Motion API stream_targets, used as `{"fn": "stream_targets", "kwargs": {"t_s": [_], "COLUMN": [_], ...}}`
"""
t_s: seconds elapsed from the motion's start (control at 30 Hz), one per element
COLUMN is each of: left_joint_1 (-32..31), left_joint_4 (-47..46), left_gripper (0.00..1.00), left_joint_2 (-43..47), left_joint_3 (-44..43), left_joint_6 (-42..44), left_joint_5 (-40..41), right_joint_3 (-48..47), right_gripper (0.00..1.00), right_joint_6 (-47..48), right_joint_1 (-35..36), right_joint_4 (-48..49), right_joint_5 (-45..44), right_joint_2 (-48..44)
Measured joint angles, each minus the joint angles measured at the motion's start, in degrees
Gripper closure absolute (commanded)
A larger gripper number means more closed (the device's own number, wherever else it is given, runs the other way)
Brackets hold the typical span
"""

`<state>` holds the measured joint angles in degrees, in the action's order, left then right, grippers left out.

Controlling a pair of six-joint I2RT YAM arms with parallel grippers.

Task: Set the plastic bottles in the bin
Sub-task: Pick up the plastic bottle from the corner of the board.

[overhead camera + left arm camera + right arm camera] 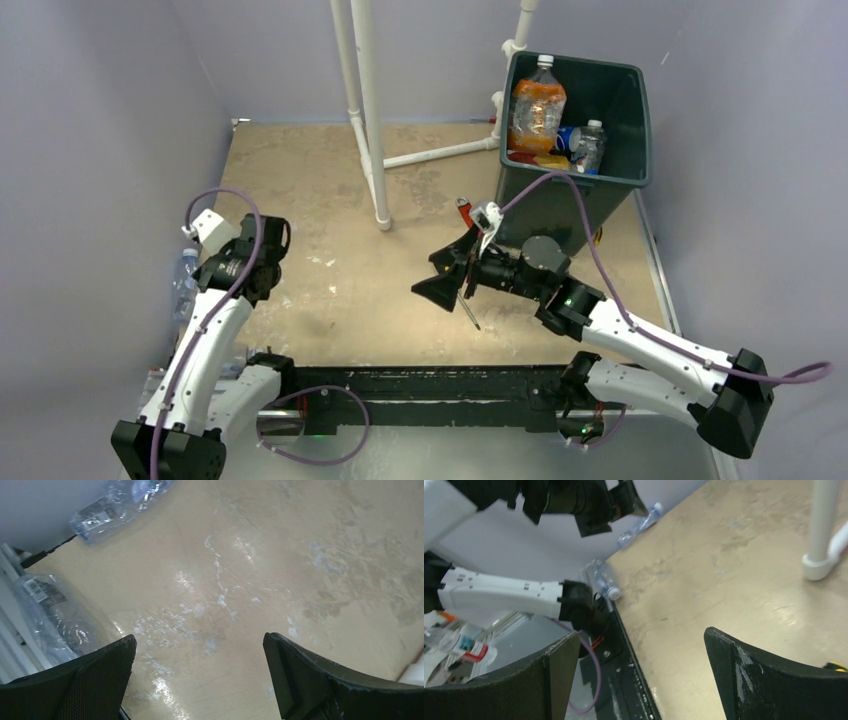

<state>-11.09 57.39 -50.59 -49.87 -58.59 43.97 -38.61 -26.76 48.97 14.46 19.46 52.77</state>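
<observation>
A robotics lab test cell is indicated. A worn, scuffed tan tabletop [330,200] is closed in at the left, back and right by plain pale lavender walls [100,120]. Two white-and-black robot arms, the left arm [205,340] and the right arm [640,340], are mounted on a black rail [430,385] at the near edge, and purple cables [800,376] are looped loosely along them. A frame of white plastic pipes [368,110] is stood on the table towards the back. A dark green bin [620,110], partly filled with plastic bottles [537,110], is set in the far right corner
</observation>
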Motion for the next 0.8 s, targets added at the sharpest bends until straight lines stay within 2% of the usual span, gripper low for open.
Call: {"fn": "stream_targets", "kwargs": {"t_s": [0.27, 0.57, 0.8], "left_joint_1": [10.3, 10.7, 10.7], "left_joint_4": [-0.4, -4.3, -5.8], "left_gripper": [0.01, 0.01, 0.01], "left_joint_2": [-0.1, -0.8, 6.9], "left_joint_3": [1.4, 8.7, 9.0], "left_joint_6": [-1.1, -5.5, -5.3], "left_joint_5": [-4.3, -16.4, -17.7], "right_joint_3": [2.4, 11.4, 14.5], "right_gripper": [0.01, 0.01, 0.01], "right_joint_6": [-0.1, -0.1, -0.2], "right_joint_1": [6.7, 6.9, 6.9], "right_joint_4": [3.6, 4.3, 4.9], "right_joint_5": [-0.7, -4.0, -5.6], "right_joint_2": [1.7, -2.4, -2.2]}}
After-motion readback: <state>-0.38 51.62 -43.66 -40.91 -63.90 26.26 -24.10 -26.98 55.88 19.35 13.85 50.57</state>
